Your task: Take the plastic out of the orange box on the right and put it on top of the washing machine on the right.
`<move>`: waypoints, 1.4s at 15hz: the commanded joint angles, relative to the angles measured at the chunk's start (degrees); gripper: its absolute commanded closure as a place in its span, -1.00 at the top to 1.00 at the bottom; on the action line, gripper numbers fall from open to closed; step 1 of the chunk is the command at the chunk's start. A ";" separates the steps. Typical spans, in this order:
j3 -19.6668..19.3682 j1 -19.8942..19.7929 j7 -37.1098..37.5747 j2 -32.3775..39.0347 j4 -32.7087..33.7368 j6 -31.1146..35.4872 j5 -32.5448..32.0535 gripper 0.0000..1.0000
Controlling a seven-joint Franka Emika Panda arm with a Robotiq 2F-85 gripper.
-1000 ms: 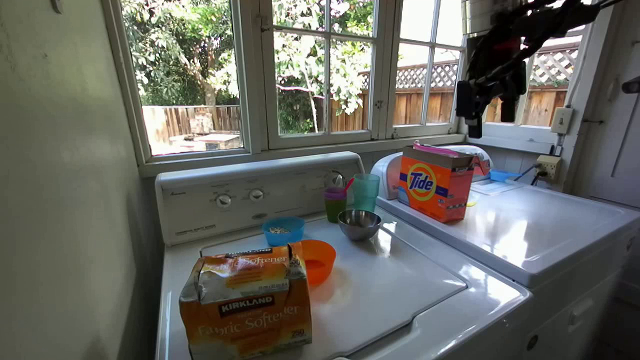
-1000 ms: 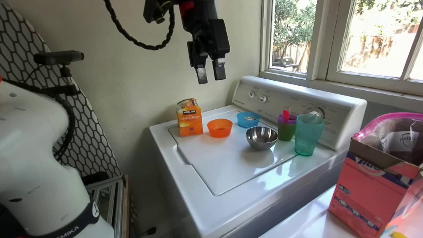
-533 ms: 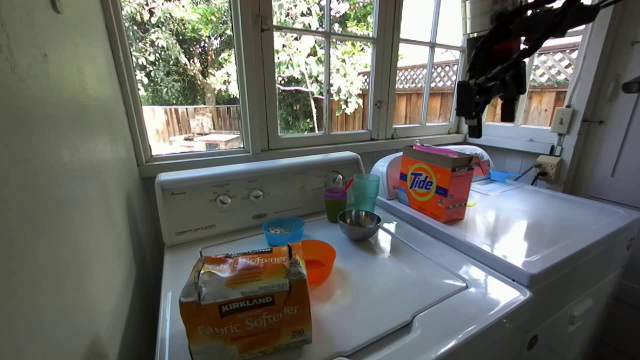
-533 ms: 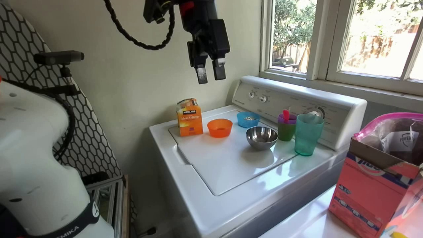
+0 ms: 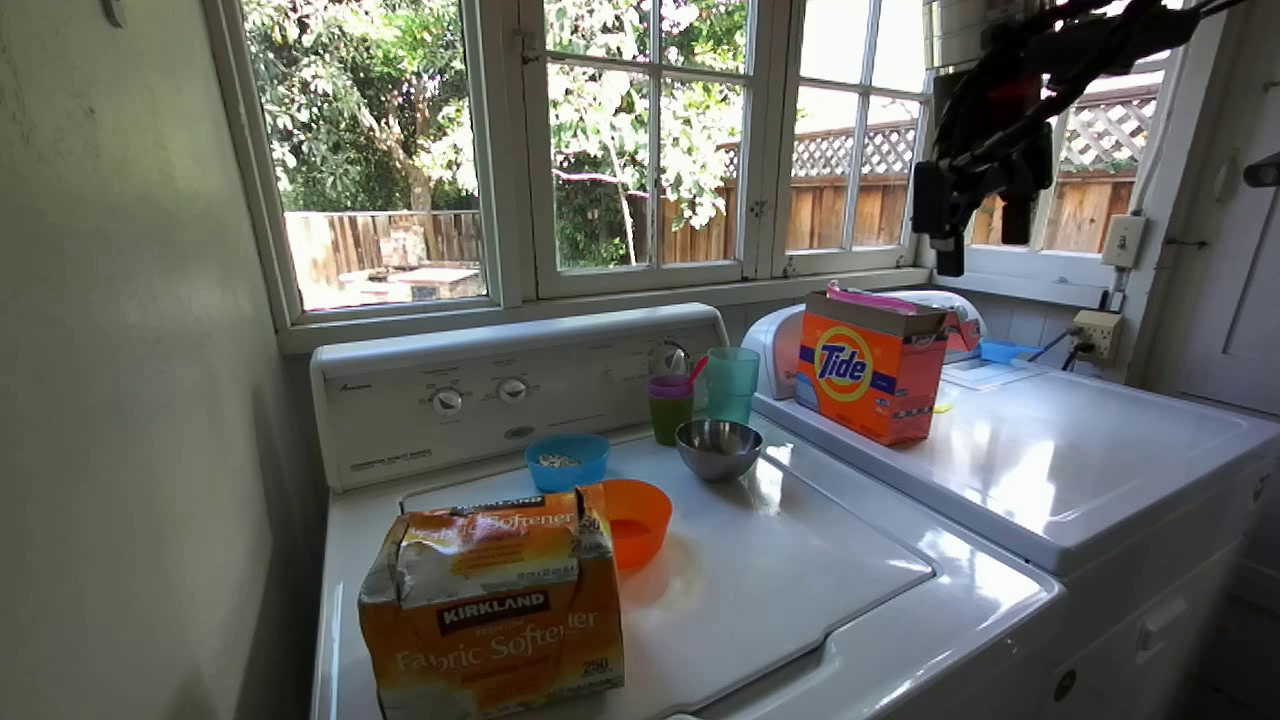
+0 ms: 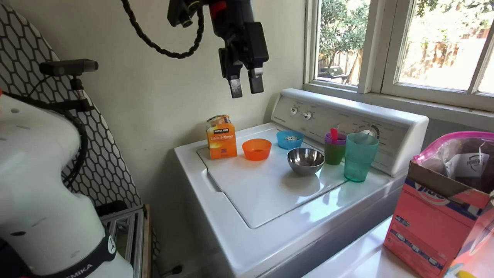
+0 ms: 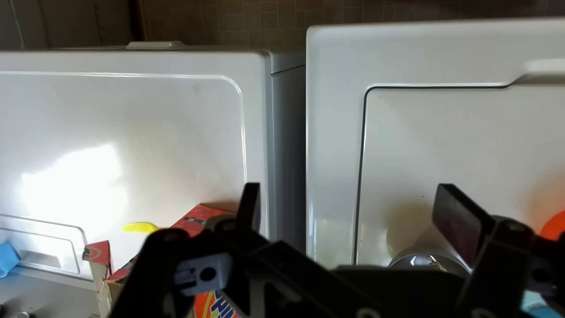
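Pink-edged plastic (image 6: 457, 146) sits inside the orange box (image 5: 866, 372), which stands upright on a white machine (image 5: 1120, 420), windows (image 5: 660, 130) above and behind the box. The plastic points up, its pink edge (image 6: 463, 135) rising above the box's top; that edge, the long axis, appears to follow the box's longer side, though it runs out of frame in an exterior view. A white patch (image 6: 472, 164) lettered "POWER" shows in the plastic. The gripper (image 6: 246, 85) hangs higher than the box and well apart from it, unclenched, its two fingers pointing down and spread wide. A yellow piece (image 7: 140, 227) lies just beside the box; a blue thing (image 5: 1008, 350), hard to make out, lies apart from the box on the same machine. On the neighboring machine (image 6: 270, 189), the teal cup (image 6: 361, 158) stands nearest the box. Farther from the box are the green cup (image 6: 334, 156), purple at its top, with a red stick (image 6: 334, 135) in it, the steel bowl (image 6: 305, 168), the blue bowl (image 6: 289, 144) with pale bits (image 6: 291, 138) inside, the orange bowl (image 6: 256, 154) and, farthest from the box, the Kirkland carton (image 6: 222, 143).
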 commanded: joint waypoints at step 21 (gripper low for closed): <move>-5.20 -1.54 4.53 20.98 19.26 4.51 -0.02 1.00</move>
